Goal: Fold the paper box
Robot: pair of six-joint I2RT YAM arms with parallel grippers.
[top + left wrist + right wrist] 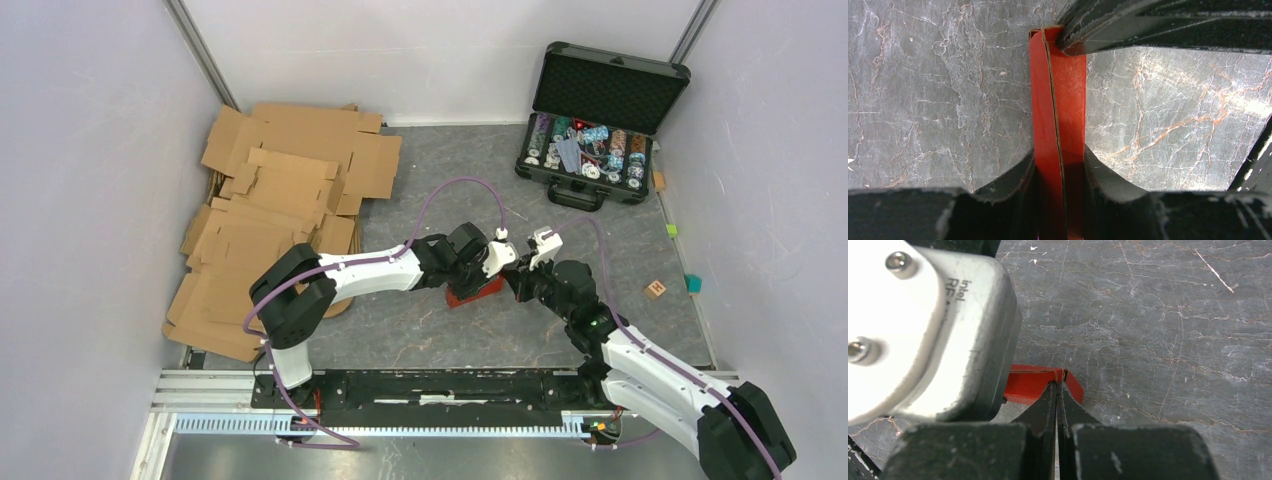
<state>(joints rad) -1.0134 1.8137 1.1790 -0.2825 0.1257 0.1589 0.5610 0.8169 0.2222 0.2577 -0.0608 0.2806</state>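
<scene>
Starting at the near edge, a black rail (pixel 430 385) is seen along the grey marbled table (pixel 420 340). At mid-table the paper box (pixel 474 292) is found, red, resting on the surface where the two grippers meet. It is clamped across its width by the left gripper (pixel 1059 162), with a finger (pixel 1013 180) pressed on each side. The right gripper (pixel 1058 390) is pressed fully together, tips set at the box's top corner. Whether paperboard is pinched there cannot be told. Right of the grippers, well apart, a small wooden block (pixel 656 289) and a teal cube (pixel 693 283) are noted. Further back, brown cardboard sheets (pixel 280 200) are piled at left. An open black case of poker chips (pixel 610 90) is placed at far right.
</scene>
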